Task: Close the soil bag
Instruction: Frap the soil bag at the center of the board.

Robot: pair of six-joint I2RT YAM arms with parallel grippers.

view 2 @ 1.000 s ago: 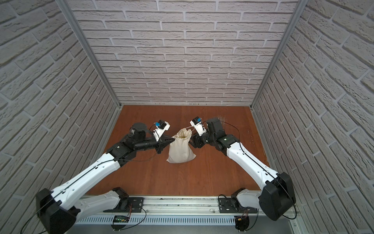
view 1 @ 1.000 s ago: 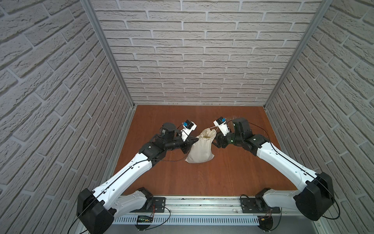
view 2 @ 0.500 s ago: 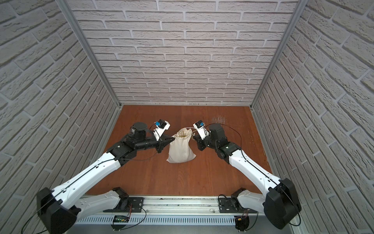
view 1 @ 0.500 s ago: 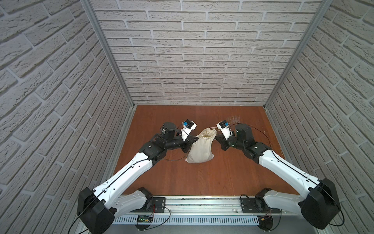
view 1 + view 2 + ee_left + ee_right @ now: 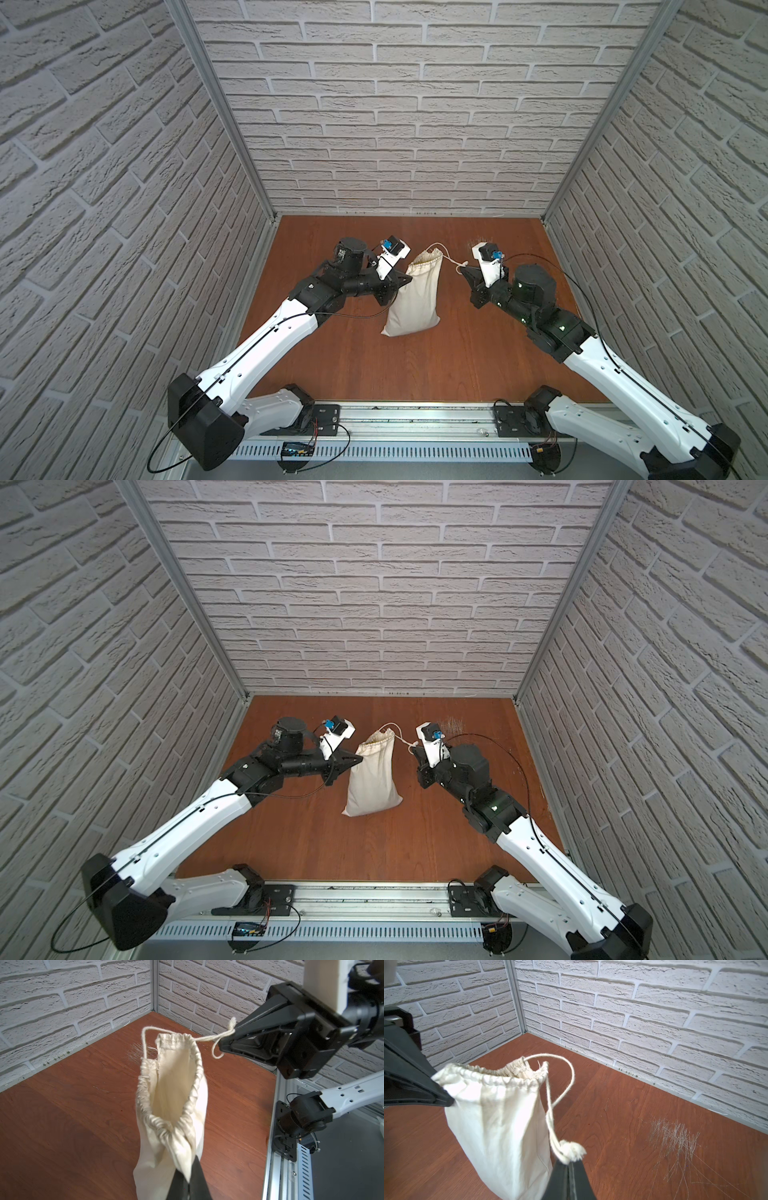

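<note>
The soil bag (image 5: 415, 303) (image 5: 372, 783) is a cream cloth sack standing upright on the wooden floor in both top views. Its mouth (image 5: 174, 1084) stands open, with the rim partly gathered. My left gripper (image 5: 409, 277) (image 5: 360, 759) (image 5: 190, 1174) is shut on the rim cloth at the bag's left side. A cord (image 5: 446, 257) (image 5: 207, 1038) (image 5: 564, 1084) runs from the neck to my right gripper (image 5: 462, 269) (image 5: 412, 750) (image 5: 569, 1162), which is shut on the cord's knotted end, a short way right of the bag.
White brick walls (image 5: 395, 124) close in the back and both sides. A patch of pale scratches (image 5: 675, 1136) marks the floor behind the right gripper. A metal rail (image 5: 415, 415) with both arm bases runs along the front edge.
The right gripper has shut on the cord's end and drawn back to the right, pulling the cord out from the neck. The left gripper has kept its hold on the rim.
</note>
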